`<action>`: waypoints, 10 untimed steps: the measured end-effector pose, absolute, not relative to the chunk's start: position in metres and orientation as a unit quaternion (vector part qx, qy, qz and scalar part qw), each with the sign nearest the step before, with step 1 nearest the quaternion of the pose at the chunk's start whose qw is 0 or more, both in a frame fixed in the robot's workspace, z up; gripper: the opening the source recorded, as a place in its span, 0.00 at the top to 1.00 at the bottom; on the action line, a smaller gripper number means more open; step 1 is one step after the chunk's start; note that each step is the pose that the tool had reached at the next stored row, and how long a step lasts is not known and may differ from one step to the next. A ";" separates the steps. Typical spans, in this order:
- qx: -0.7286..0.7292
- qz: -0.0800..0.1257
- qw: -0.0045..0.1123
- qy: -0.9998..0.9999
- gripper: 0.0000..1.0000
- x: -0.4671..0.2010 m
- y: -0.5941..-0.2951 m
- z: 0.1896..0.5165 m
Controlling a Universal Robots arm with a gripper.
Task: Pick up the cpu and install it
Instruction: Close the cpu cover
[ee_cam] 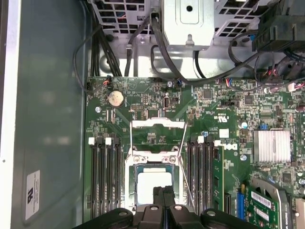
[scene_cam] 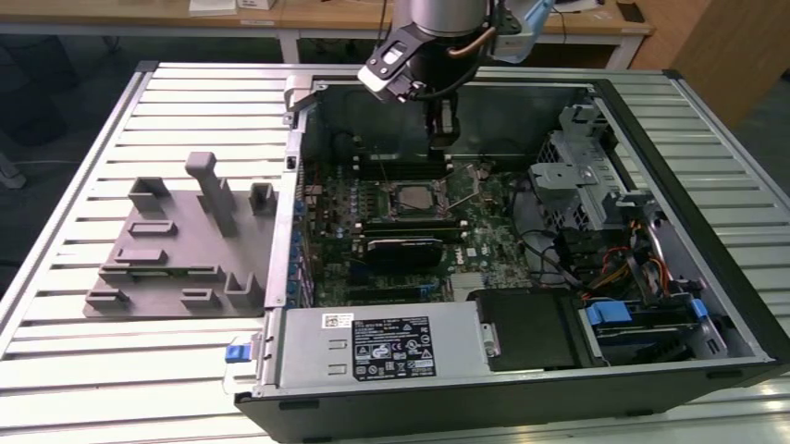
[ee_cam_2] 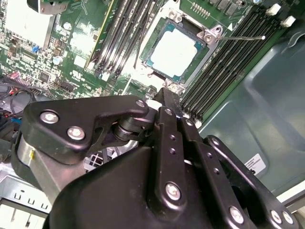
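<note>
Arm (scene_cam: 432, 28) above an open computer case (scene_cam: 728, 305), which lies on a slatted metal table (scene_cam: 62, 361). We see the gripper (scene_cam: 441, 146) lowered inside the case over the green motherboard (scene_cam: 487, 245), its 2 black fingers (ee_cam: 157, 194) pressed together with nothing between them. The cpu (ee_cam_2: 171, 51), silver-topped with a thin pale-green rim, lies flat in the black socket frame (ee_cam_2: 202, 57) at the middle of the board; in both wrist views it shows just past the fingertips. In the first wrist view the joined fingertips overlap 1 edge of the chip, yet we cannot tell whether they touch it or hover above it. The socket's metal load plate (ee_cam: 157, 125) stands folded back, and its thin wire lever (ee_cam_2: 240, 36) juts free over the memory slots (ee_cam_2: 228, 62) that flank the socket on 2 sides. A round coin battery (ee_cam: 115, 98) sits on the board near the load plate. In the exterior view a grey plastic tray (scene_cam: 173, 250) with upright blocks rests on the table at the exterior view's left of the case, well apart from the gripper, and a silver power supply (scene_cam: 370, 347) sits in the case's near corner.
</note>
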State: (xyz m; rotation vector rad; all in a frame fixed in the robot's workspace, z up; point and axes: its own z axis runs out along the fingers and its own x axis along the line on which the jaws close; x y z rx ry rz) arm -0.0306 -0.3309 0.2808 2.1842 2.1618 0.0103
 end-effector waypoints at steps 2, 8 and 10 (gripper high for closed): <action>0.710 0.003 0.034 0.703 0.89 -0.029 -0.331 0.281; 0.710 0.003 0.034 0.703 0.89 -0.024 -0.331 0.281; 0.710 0.003 0.034 0.703 0.89 -0.023 -0.331 0.281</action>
